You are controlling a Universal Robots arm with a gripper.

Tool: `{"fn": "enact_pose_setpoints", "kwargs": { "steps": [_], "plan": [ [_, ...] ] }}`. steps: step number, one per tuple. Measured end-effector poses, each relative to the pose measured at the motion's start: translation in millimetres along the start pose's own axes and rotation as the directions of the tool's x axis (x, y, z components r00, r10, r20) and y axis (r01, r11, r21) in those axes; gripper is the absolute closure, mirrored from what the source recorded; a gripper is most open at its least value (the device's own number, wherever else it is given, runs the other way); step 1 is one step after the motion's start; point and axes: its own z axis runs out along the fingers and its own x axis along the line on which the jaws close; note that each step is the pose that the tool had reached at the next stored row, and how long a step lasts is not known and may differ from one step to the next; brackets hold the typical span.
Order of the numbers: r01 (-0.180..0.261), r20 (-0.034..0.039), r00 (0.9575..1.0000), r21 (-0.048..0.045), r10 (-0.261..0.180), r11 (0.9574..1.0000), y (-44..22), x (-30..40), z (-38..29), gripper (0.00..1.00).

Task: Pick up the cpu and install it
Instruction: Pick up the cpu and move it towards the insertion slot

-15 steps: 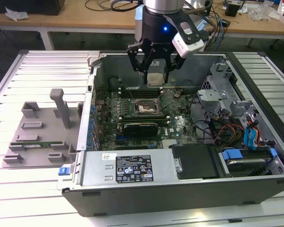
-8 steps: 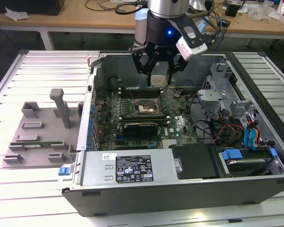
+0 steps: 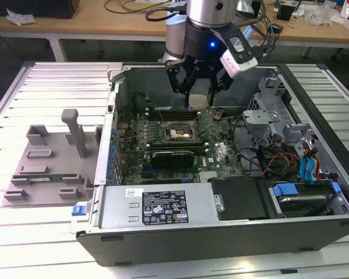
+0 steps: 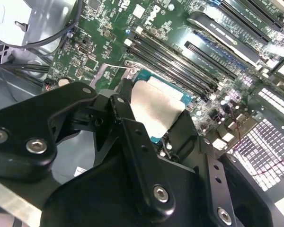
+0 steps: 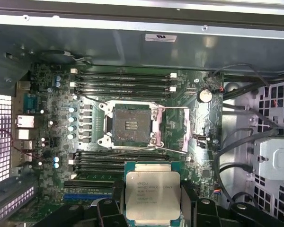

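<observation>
The cpu (image 5: 153,194), a flat square chip with a silver-grey top on a green board, hangs between the black fingers of my gripper (image 5: 151,201), which is shut on its two opposite edges. The second wrist view shows the cpu (image 4: 154,106) clamped in the gripper (image 4: 154,119) above the motherboard. In the exterior view the gripper (image 3: 198,96) hovers inside the open computer case with the cpu (image 3: 198,100), just behind the socket (image 3: 180,133). The socket (image 5: 131,125) lies open and bare, its metal frame and lever swung back. The cpu is off to one side of it, not over it.
Black memory slots (image 5: 123,81) flank the socket. The case walls (image 3: 113,104) surround the board, with a drive cage (image 3: 267,116), coloured cables (image 3: 308,165) and a black box (image 3: 238,197) at the exterior view's right. A grey fixture (image 3: 46,163) sits outside the case at the left.
</observation>
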Motion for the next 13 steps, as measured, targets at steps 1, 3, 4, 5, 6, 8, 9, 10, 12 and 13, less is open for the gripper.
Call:
{"fn": "enact_pose_setpoints", "kwargs": {
  "steps": [1,3,4,5,6,8,9,10,12,13],
  "plan": [
    [0.0,0.0,1.0,0.0,0.0,1.0,0.3,-1.0,1.1,0.45],
    [0.0,0.0,1.0,-0.0001,0.0,1.0,0.9,-3.3,3.6,0.45],
    [0.0,0.0,1.0,-0.0001,0.0,1.0,1.1,-3.9,4.4,0.45],
    [0.0,0.0001,1.0,-0.0001,0.0,1.0,1.3,-4.5,5.1,0.45],
    [0.0,0.0,1.0,-0.0001,0.0,1.0,1.5,-5.5,6.6,0.45],
    [0.0,0.0001,1.0,-0.0001,0.0,1.0,2.0,-6.6,9.0,0.45],
    [0.0,0.0,1.0,0.0,0.0,1.0,2.2,-6.7,10.6,0.45],
    [0.0,0.0,1.0,-0.0001,0.0,1.0,2.4,-6.8,12.0,0.45],
    [0.0,0.0001,1.0,-0.0001,0.0,1.0,2.7,-6.8,14.9,0.45],
    [0.0,0.0,1.0,-0.0001,0.0,1.0,2.8,-6.7,15.7,0.45]
  ]
}}
